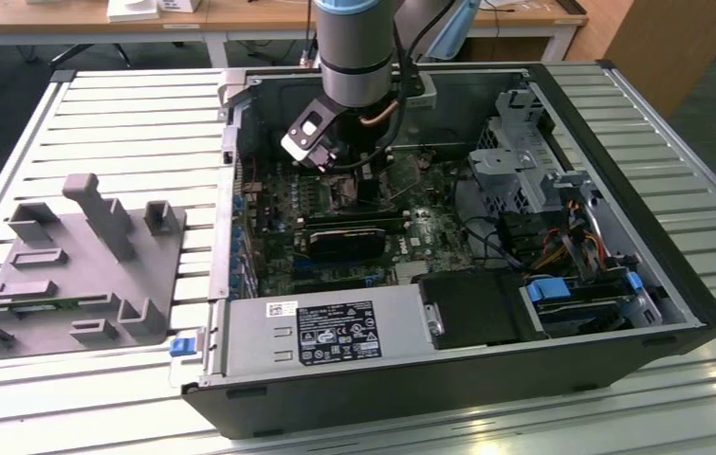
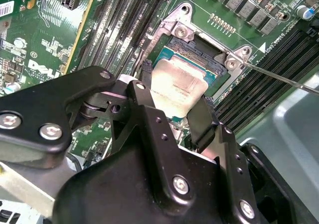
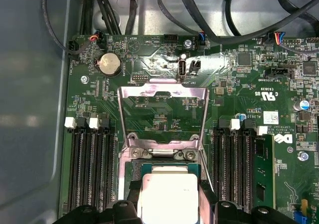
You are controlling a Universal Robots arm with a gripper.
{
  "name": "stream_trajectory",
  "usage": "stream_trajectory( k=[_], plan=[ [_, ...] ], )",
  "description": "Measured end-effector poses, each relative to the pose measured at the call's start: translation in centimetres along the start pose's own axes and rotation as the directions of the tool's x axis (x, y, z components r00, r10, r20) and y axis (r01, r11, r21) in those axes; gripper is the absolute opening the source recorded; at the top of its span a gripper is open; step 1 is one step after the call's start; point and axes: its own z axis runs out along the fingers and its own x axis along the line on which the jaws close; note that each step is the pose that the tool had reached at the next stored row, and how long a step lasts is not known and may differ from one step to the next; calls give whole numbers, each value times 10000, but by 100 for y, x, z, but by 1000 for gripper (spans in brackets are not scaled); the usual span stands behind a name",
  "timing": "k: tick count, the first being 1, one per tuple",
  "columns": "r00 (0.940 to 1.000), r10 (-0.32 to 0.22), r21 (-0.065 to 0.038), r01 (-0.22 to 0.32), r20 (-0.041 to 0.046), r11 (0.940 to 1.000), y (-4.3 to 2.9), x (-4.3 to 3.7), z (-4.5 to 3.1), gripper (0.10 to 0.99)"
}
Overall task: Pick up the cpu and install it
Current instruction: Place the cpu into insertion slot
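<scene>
Now our gripper [image 2: 173, 93] is set wide on the cpu [image 2: 180, 82], a finger [image 2: 200, 117] on each of two opposite edges, holding it at the open socket [image 2: 202, 49], its plate [image 3: 162, 109] swung up. We judge this the seating step; whether the cpu rests in it yet we cannot tell. It calls for square corners and no sideways slide.
</scene>
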Motion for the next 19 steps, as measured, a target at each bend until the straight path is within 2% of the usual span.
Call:
stream_trajectory(
  k=[9, 19],
  plan=[
    [10000, 4, 1, -4, 0, 10000, -3, -1, 37, 537],
    [10000, 62, 1, -62, 4, 10000, -4, 20, 45, 537]
  ],
)
